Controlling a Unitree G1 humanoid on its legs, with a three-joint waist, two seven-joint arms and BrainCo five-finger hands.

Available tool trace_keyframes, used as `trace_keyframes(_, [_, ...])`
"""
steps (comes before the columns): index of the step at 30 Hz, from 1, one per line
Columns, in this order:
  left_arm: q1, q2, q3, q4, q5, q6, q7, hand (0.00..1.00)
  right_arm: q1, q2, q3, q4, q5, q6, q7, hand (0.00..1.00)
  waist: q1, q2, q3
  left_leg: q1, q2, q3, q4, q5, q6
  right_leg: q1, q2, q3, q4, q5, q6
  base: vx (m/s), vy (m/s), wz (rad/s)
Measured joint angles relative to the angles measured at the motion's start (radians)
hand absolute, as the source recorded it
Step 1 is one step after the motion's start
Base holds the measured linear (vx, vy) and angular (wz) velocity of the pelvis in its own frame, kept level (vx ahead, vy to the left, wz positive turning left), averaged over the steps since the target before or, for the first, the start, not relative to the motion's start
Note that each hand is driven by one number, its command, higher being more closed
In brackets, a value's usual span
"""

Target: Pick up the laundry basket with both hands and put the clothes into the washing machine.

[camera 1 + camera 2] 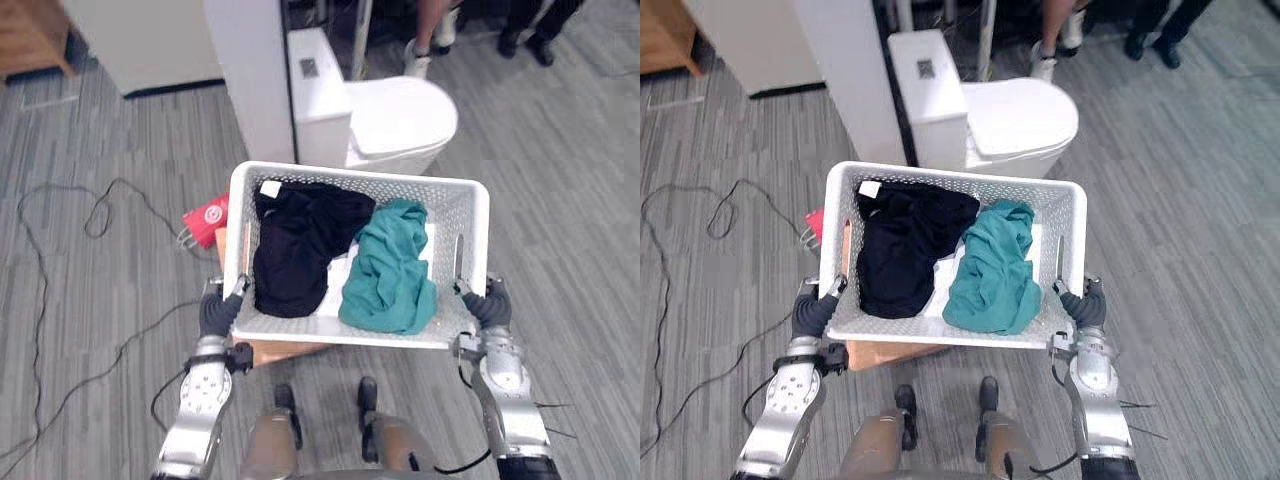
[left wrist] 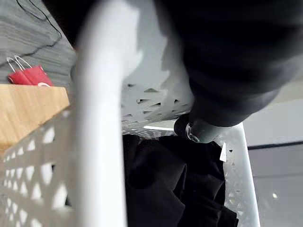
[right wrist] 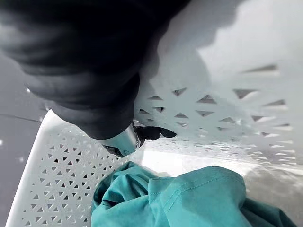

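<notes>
The grey striped floor (image 1: 100,330) takes up most of the frame. A white toilet (image 1: 400,115) stands at the upper centre, and a person's legs (image 1: 425,40) are beyond it at the top edge. The white perforated laundry basket (image 1: 360,176) sits at the centre, held between the two arms. A small wooden desk (image 1: 285,350) peeks out below its lower left corner, and I cannot tell whether the basket is resting on it or has cleared it. Inside the basket, a black garment (image 1: 295,245) lies on the left and a teal garment (image 1: 390,275) on the right, both fully within the walls. A red object (image 1: 208,220) lies on the floor just left of the basket. The left robot hand (image 1: 216,312) clasps the basket's left end and the right robot hand (image 1: 488,305) clasps its right end, each with a dark fingertip hooked inside the wall. The two-handed grip looks done. The basket has yet to be carried to the washing machine, and both garments have yet to be loaded.
</notes>
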Motion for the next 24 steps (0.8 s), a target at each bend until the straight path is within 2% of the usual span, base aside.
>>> trace_keyframes(2, [0.023,-0.013,0.0,-0.006,-0.007,-0.004,-0.002,1.0,0.025,0.0,-0.001,-0.028,-0.01,0.0,0.007,1.0,-0.002,-0.005,-0.018,0.031,0.001,0.051,0.022,-0.037,0.005,-0.003,0.009,0.068,0.0,0.01,0.014,-0.03,0.11,-1.29])
trace_keyframes(4, [0.03,-0.016,0.0,-0.006,-0.017,-0.005,-0.01,1.0,0.037,0.002,-0.001,-0.03,-0.016,0.0,0.007,1.0,-0.019,-0.012,-0.026,0.061,0.008,0.12,0.036,-0.061,0.018,-0.001,0.01,0.104,-0.014,0.005,-0.002,-0.06,0.15,-1.28])
trace_keyframes(5, [0.032,-0.022,0.009,-0.004,-0.018,-0.005,-0.022,1.0,0.038,0.004,0.0,-0.03,-0.017,0.0,0.009,1.0,-0.035,-0.013,-0.026,0.087,0.02,0.176,0.026,-0.061,0.02,-0.007,-0.006,0.03,-0.012,-0.02,-0.086,-0.05,0.122,-1.38])
trace_keyframes(6, [0.04,-0.026,0.019,-0.004,-0.019,-0.005,-0.023,1.0,0.039,0.013,0.002,-0.03,-0.018,0.0,0.018,1.0,-0.039,-0.014,-0.028,0.12,0.046,0.255,0.009,-0.062,0.027,-0.014,-0.038,-0.094,-0.003,-0.034,-0.139,-0.05,0.101,-1.54])
trace_keyframes(7, [0.043,-0.025,0.022,-0.004,-0.019,-0.005,-0.023,1.0,0.041,0.019,0.002,-0.03,-0.019,0.0,0.022,1.0,-0.037,-0.017,-0.035,0.131,0.053,0.296,0.0,-0.064,0.032,-0.025,-0.064,-0.178,0.015,-0.036,-0.139,-0.03,0.067,-1.84])
trace_keyframes(9, [0.043,-0.024,0.034,-0.003,-0.018,-0.004,-0.025,1.0,0.041,0.028,0.002,-0.026,-0.024,0.0,0.028,1.0,-0.026,-0.035,-0.053,0.192,0.072,0.481,-0.017,-0.073,0.029,-0.073,-0.171,-0.526,0.164,-0.06,-0.149,0.02,0.012,-2.1])
trace_keyframes(11, [0.043,-0.024,0.036,0.002,-0.018,-0.002,-0.032,1.0,0.04,0.029,0.003,-0.014,-0.025,0.0,0.028,1.0,-0.025,-0.041,-0.063,0.218,0.078,0.549,-0.01,-0.081,0.017,-0.069,-0.198,-0.622,0.211,-0.084,-0.16,0.06,-0.05,-1.42])
trace_keyframes(12, [0.04,-0.028,0.036,0.01,-0.018,0.0,-0.038,1.0,0.036,0.025,0.003,-0.003,-0.025,0.0,0.028,1.0,-0.027,-0.04,-0.073,0.231,0.084,0.588,0.006,-0.095,-0.003,-0.069,-0.199,-0.659,0.217,-0.075,-0.149,0.1,-0.12,-1.44])
trace_keyframes(13, [0.029,-0.035,0.035,0.027,-0.018,0.003,-0.042,1.0,0.023,0.019,0.003,0.019,-0.025,0.0,0.028,1.0,-0.039,-0.03,-0.078,0.236,0.101,0.596,0.034,-0.11,-0.016,-0.072,-0.165,-0.634,0.206,-0.065,-0.129,0.11,-0.146,-1.61])
trace_keyframes(14, [0.022,-0.045,0.033,0.046,-0.018,0.009,-0.044,1.0,0.01,0.009,0.005,0.041,-0.025,0.0,0.027,1.0,-0.055,-0.01,-0.084,0.25,0.13,0.597,0.054,-0.122,-0.03,-0.07,-0.106,-0.575,0.169,-0.055,-0.109,0.12,-0.166,-1.49])
trace_keyframes(15, [0.022,-0.05,0.034,0.051,-0.018,0.01,-0.044,1.0,0.008,0.004,0.009,0.048,-0.024,0.001,0.027,1.0,-0.054,-0.006,-0.086,0.253,0.156,0.601,0.093,-0.128,-0.028,-0.071,-0.075,-0.539,0.152,-0.053,-0.107,0.12,-0.163,-1.82])
trace_keyframes(16, [0.027,-0.054,0.036,0.062,-0.019,0.01,-0.043,1.0,0.005,-0.007,0.023,0.061,-0.019,0.0,0.025,1.0,-0.039,-0.001,-0.087,0.237,0.234,0.587,0.25,-0.137,0.001,-0.069,-0.02,-0.47,0.131,-0.065,-0.125,0.13,-0.156,-1.95])
trace_keyframes(17, [0.034,-0.057,0.036,0.071,-0.022,0.01,-0.044,1.0,0.004,-0.016,0.029,0.069,-0.019,0.0,0.025,1.0,-0.025,0.011,-0.09,0.198,0.299,0.543,0.397,-0.124,0.092,-0.066,0.021,-0.437,0.12,-0.075,-0.139,0.16,-0.156,-2.26])
trace_keyframes(18, [0.041,-0.068,0.033,0.091,-0.039,0.01,-0.044,1.0,0.004,-0.034,0.037,0.075,-0.018,0.001,0.026,1.0,-0.023,0.039,-0.085,0.104,0.365,0.408,0.58,-0.055,0.256,-0.04,0.071,-0.423,0.104,-0.085,-0.154,0.18,-0.126,-1.64])
trace_keyframes(19, [0.045,-0.075,0.032,0.1,-0.042,0.01,-0.044,1.0,0.004,-0.046,0.042,0.075,-0.018,0.002,0.026,1.0,-0.023,0.049,-0.083,0.06,0.361,0.301,0.656,-0.006,0.264,-0.031,0.086,-0.412,0.097,-0.083,-0.157,0.21,-0.072,-1.64])
trace_keyframes(20, [0.047,-0.089,0.027,0.124,-0.05,0.011,-0.044,1.0,0.005,-0.064,0.044,0.075,-0.018,0.007,0.025,1.0,-0.014,0.07,-0.078,-0.01,0.289,0.099,0.727,-0.052,0.144,-0.014,0.113,-0.369,0.094,-0.083,-0.157,0.23,0.029,-1.5])
trace_keyframes(21, [0.046,-0.103,0.025,0.13,-0.055,0.012,-0.044,1.0,0.006,-0.072,0.044,0.075,-0.018,0.016,0.024,1.0,0.0,0.072,-0.071,-0.067,0.191,0.0,0.728,-0.097,0.083,0.001,0.119,-0.33,0.081,-0.082,-0.165,0.2,0.065,-1.42])
trace_keyframes(22, [0.048,-0.109,0.022,0.131,-0.055,0.013,-0.044,1.0,0.006,-0.075,0.044,0.075,-0.018,0.022,0.023,1.0,0.006,0.071,-0.069,-0.094,0.146,-0.034,0.71,-0.111,0.067,0.013,0.119,-0.314,0.069,-0.082,-0.167,0.22,0.066,-1.17])
trace_keyframes(23, [0.056,-0.109,0.019,0.131,-0.056,0.014,-0.044,1.0,0.007,-0.079,0.045,0.075,-0.018,0.024,0.025,1.0,0.013,0.073,-0.065,-0.137,0.07,-0.072,0.625,-0.13,0.06,0.045,0.119,-0.285,0.031,-0.079,-0.171,0.24,0.067,-0.97])
trace_keyframes(24, [0.066,-0.11,0.019,0.127,-0.059,0.013,-0.044,1.0,0.007,-0.08,0.048,0.074,-0.018,0.024,0.026,1.0,0.024,0.076,-0.057,-0.162,0.02,-0.076,0.502,-0.129,0.059,0.084,0.119,-0.257,-0.005,-0.079,-0.171,0.25,0.072,-0.95])
